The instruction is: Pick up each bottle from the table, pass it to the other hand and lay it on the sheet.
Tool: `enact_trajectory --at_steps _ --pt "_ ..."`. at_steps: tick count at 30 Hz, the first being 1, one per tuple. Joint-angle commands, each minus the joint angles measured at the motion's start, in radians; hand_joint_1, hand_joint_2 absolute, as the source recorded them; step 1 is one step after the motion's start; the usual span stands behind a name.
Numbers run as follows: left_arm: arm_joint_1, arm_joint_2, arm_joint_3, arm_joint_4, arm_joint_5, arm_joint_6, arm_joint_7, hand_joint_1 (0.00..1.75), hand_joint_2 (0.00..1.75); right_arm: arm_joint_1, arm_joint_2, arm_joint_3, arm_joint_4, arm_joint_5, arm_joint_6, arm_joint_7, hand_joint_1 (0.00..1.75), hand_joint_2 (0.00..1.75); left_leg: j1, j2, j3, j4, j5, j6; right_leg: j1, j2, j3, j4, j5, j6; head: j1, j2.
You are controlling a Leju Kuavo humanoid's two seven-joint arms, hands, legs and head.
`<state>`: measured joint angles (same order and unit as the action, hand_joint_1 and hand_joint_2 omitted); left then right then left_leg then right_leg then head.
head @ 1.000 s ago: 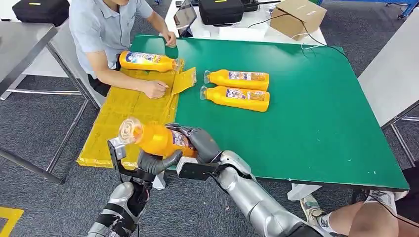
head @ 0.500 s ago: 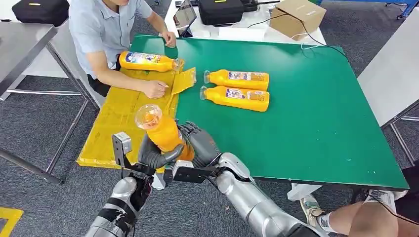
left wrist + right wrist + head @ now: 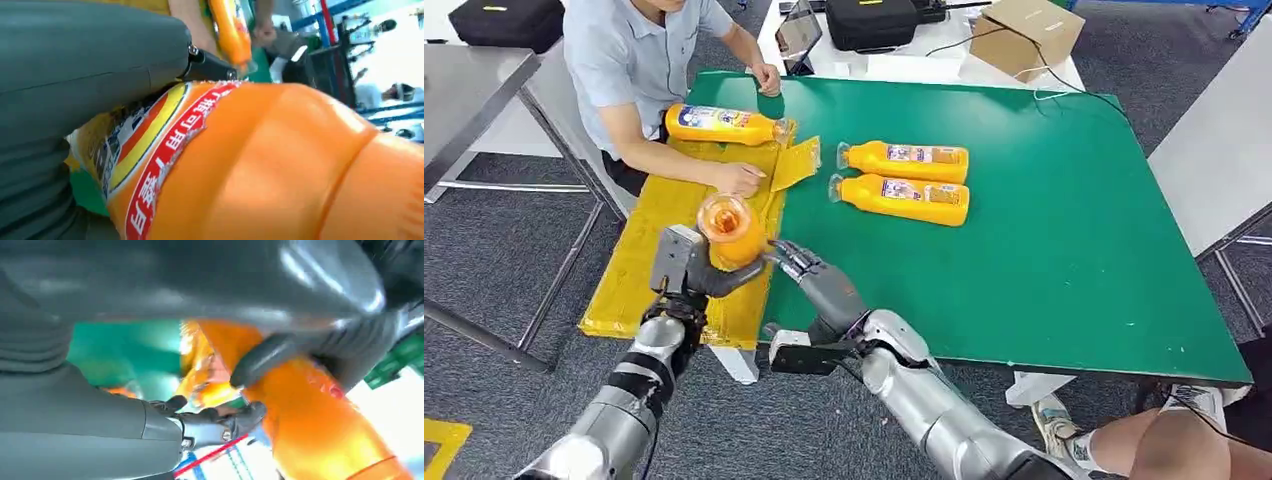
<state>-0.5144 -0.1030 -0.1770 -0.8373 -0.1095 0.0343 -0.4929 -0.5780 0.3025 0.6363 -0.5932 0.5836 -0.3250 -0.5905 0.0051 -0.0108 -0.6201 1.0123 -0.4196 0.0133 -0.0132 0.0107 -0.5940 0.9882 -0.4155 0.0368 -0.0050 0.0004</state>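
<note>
While the left hand grips the bottle over the sheet, cap tipped toward me, the right hand sits just beside it, fingers spread and empty, farther from the sheet.

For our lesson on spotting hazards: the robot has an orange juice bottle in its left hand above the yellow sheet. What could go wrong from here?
1. The left hand holds the orange plastic juice bottle cap-up above the yellow sheet; tipping it flat could make it slip.
2. A person's hand rests on the sheet just beyond, so the bottle might hit it.
3. The open right hand is close by and could knock the bottle.
</note>
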Motion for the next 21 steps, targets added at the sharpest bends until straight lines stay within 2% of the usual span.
enact_trajectory --at_steps 1,2,6,9,11,13,14,18,21 --pt "-0.168 0.067 0.093 0.245 -0.143 0.135 -0.022 1.75 1.75 -0.036 -0.004 0.027 0.04 0.0 0.022 -0.006 0.0 0.0 0.001 0.0 0.004 0.0 -0.002 -0.001 0.001 -0.001 0.004 0.0 -0.002 -0.001 0.0 0.0" --pt "-0.18 0.082 0.087 0.254 -0.212 0.287 -0.053 1.75 1.75 -0.037 0.0 0.027 0.036 -0.001 0.024 -0.012 0.0 0.0 0.001 0.001 0.002 0.0 -0.001 0.0 0.0 0.0 0.002 0.0 -0.001 -0.001 0.0 0.0" --pt "-0.214 0.098 0.12 0.302 -0.24 0.346 -0.042 1.75 1.75 -0.035 0.007 0.027 0.028 -0.007 0.024 -0.003 0.0 0.0 0.001 0.002 0.001 0.0 0.0 -0.001 0.0 0.0 0.001 0.0 -0.001 -0.001 0.0 0.0" --pt "-0.23 0.106 0.095 0.34 -0.322 0.43 -0.01 1.75 1.75 -0.032 0.008 0.029 0.027 -0.013 0.029 -0.004 0.0 0.0 0.001 0.001 0.001 0.0 -0.001 -0.001 0.001 0.0 0.002 0.0 0.0 -0.001 0.0 0.0" --pt "-0.255 0.116 0.027 0.394 -0.454 0.515 0.081 1.75 1.75 -0.032 0.007 0.029 0.027 -0.016 0.027 0.003 0.0 0.0 0.001 0.001 0.001 0.0 0.0 0.0 0.0 -0.001 0.001 0.0 -0.001 -0.001 0.0 0.0" --pt "-0.268 0.123 -0.01 0.421 -0.518 0.539 0.125 1.75 1.75 -0.032 0.006 0.026 0.025 -0.02 0.027 0.003 0.0 0.0 0.001 0.0 0.002 0.001 -0.001 -0.001 0.001 -0.002 0.003 0.0 -0.001 -0.001 0.0 0.0" --pt "-0.29 0.141 -0.091 0.466 -0.651 0.571 0.226 1.75 1.75 -0.033 0.006 0.025 0.018 -0.022 0.036 0.001 0.0 0.0 0.001 0.0 0.001 0.0 -0.001 0.0 0.0 -0.001 0.002 0.0 -0.001 -0.001 0.0 0.0" --pt "-0.293 0.146 -0.101 0.474 -0.676 0.552 0.246 1.75 1.75 -0.033 0.005 0.024 0.008 -0.023 0.041 0.002 0.0 0.0 0.001 0.001 0.001 0.0 -0.001 0.0 0.0 -0.001 0.002 0.0 -0.001 -0.001 0.0 0.0" --pt "-0.29 0.147 -0.124 0.484 -0.733 0.419 0.301 1.75 1.75 -0.013 -0.003 0.028 -0.04 -0.02 0.068 0.017 0.0 0.0 0.001 0.001 0.0 0.0 0.0 0.0 0.0 -0.001 0.001 0.0 0.0 -0.001 0.0 0.0"
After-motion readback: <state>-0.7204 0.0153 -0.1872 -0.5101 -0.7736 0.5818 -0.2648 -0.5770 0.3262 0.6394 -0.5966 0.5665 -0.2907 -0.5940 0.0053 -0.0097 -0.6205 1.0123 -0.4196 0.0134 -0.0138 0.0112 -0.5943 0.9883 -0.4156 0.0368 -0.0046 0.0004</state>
